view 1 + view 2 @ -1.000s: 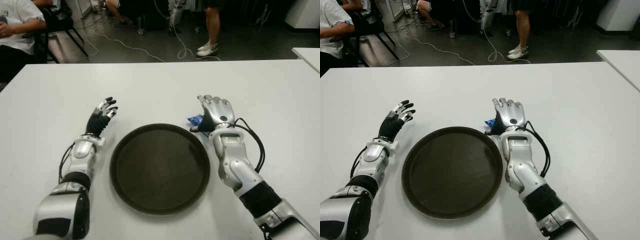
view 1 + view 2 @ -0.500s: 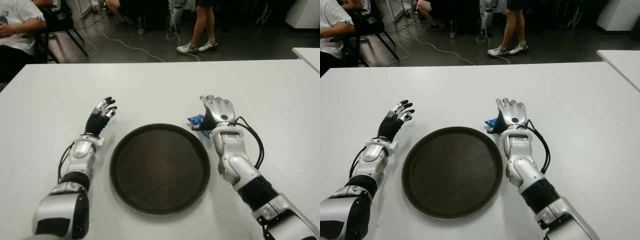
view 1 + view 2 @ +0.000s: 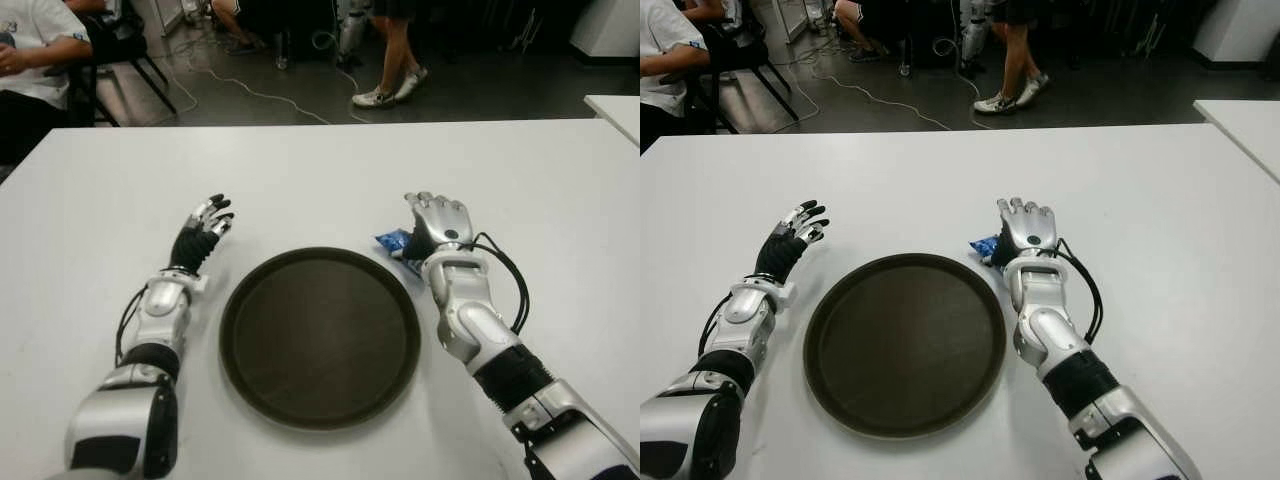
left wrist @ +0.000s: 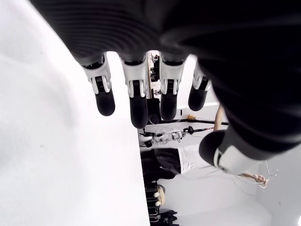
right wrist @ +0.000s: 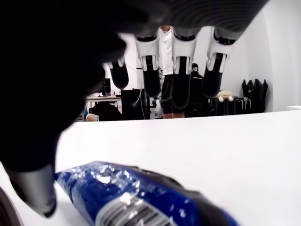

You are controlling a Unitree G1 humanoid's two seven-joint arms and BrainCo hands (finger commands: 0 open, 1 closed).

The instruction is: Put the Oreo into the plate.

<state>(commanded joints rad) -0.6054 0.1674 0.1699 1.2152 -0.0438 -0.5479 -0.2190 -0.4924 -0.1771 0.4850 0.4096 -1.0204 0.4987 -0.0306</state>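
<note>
A round dark plate [image 3: 904, 343] lies on the white table [image 3: 1160, 200], empty, between the two arms. The right hand [image 3: 1027, 226] shows at the plate's far right edge, palm down with its fingers extended, over a small blue Oreo packet [image 3: 984, 245] that peeks out on the hand's left side, just beside the plate's rim. The left hand [image 3: 798, 226] shows to the left of the plate, apart from it, fingers spread and holding nothing. Beyond the table, cables [image 3: 880, 100] trail on the dark floor, a person's legs [image 3: 1012, 60] stand there, and a seated person [image 3: 665, 60] shows at far left.

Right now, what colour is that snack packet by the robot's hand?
Shiny blue Oreo packet with a silvery patch, clearest in the right wrist view.
</note>
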